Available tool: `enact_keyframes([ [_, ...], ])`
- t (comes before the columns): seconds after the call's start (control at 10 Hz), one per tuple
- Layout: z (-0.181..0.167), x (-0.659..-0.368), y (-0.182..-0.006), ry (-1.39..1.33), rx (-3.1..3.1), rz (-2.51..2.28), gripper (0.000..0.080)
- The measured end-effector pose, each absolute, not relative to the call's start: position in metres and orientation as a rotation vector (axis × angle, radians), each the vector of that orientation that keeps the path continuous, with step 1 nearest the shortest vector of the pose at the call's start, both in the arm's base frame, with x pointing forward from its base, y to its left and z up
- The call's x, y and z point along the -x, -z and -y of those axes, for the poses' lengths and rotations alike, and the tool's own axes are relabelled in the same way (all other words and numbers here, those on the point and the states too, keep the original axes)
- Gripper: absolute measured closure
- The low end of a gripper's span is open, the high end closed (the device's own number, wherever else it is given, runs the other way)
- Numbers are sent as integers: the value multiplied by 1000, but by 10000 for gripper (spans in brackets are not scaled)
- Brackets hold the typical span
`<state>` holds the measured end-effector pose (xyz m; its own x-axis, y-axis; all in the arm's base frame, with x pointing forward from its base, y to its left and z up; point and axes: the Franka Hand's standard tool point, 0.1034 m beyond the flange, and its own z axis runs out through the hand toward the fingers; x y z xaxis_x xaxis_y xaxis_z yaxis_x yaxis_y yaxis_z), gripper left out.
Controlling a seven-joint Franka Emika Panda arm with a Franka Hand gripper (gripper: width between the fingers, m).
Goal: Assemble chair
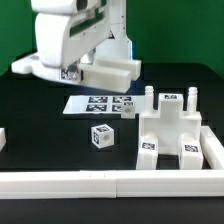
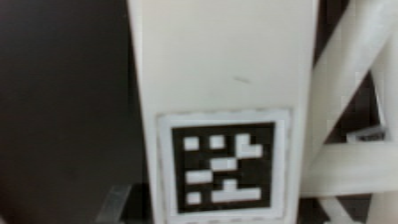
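Note:
My gripper (image 1: pixel 88 60) hangs at the back left, shut on a chunky white chair part (image 1: pixel 112 70) held above the table. In the wrist view this part (image 2: pixel 217 70) runs as a long white bar between the grey fingers (image 2: pixel 121 200), with its square marker tag (image 2: pixel 228 165) close to my gripper (image 2: pixel 217 205). The partly built chair (image 1: pixel 170 130) stands at the exterior view's right, a white block with tagged faces and upright pegs on top. A small white tagged cube (image 1: pixel 101 136) lies loose in front of the marker board (image 1: pixel 100 104).
A long white border rail (image 1: pixel 100 186) runs along the table's front and up the right side. Another white piece (image 1: pixel 3 139) shows at the exterior view's left edge. The robot's white arm (image 1: pixel 65 30) fills the back left. Blurred white shapes (image 2: pixel 352 110) lie beside the held part.

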<state>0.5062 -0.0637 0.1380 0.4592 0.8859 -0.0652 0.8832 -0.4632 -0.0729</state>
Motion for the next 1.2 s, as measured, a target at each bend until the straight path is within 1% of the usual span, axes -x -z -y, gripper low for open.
enact_keyframes([
  [0.1, 61, -514, -149, -142, 2722, 1522, 515],
  [0.4, 59, -514, -146, -149, 2841, 1294, 515],
  [0.6, 61, -508, -141, -162, 2996, 854, 515],
  [0.7, 56, -507, -152, -213, 3037, 666, 515],
  [0.8, 49, -517, -164, -201, 3073, 472, 515],
  [1.0, 31, -537, -172, -181, 3104, 65, 515],
  [1.1, 15, -550, -176, -157, 3111, -60, 515],
  [1.2, 1, -559, -173, -149, 3106, -233, 515],
])
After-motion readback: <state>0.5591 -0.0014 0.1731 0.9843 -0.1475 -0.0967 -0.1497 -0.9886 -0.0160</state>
